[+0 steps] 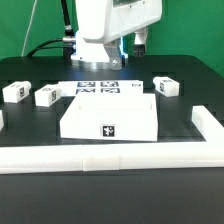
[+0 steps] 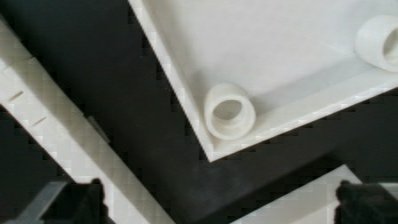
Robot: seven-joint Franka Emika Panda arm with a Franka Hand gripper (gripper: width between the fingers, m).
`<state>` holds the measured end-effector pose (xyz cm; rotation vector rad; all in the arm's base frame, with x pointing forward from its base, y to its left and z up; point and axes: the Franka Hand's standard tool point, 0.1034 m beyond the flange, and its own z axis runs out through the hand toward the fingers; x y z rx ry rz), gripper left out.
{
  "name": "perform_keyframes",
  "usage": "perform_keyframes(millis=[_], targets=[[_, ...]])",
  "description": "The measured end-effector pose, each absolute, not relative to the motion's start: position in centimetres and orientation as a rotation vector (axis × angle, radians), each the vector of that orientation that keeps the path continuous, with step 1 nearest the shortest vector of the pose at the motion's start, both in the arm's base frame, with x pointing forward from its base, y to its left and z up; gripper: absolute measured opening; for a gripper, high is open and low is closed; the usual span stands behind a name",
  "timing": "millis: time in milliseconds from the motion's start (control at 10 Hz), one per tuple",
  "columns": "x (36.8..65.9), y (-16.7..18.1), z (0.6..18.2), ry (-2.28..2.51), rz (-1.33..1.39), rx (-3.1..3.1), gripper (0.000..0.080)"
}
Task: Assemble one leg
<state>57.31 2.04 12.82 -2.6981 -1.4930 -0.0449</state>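
The large square white panel lies in the middle of the table, tag facing the front. Three small white legs with tags lie on the black table: two at the exterior view's left and one at the right. My gripper hangs behind the panel, above the table. In the wrist view the gripper is open and empty, with its dark fingertips standing wide apart over a corner of the panel. A round corner hole shows there. No leg is in the wrist view.
The marker board lies flat behind the panel. A long white border rail runs along the front and turns up the exterior view's right side. Part of a rail shows beside the panel corner in the wrist view.
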Motion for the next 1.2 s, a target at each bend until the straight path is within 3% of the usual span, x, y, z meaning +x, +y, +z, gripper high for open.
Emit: perform_keyframes(millis=[900,1200], targets=[[57.2,2.0,12.6,-1.491,-0.04,-2.697,0.065],[55.1,2.9,10.8,-1.706,0.002,-2.56,0.065]])
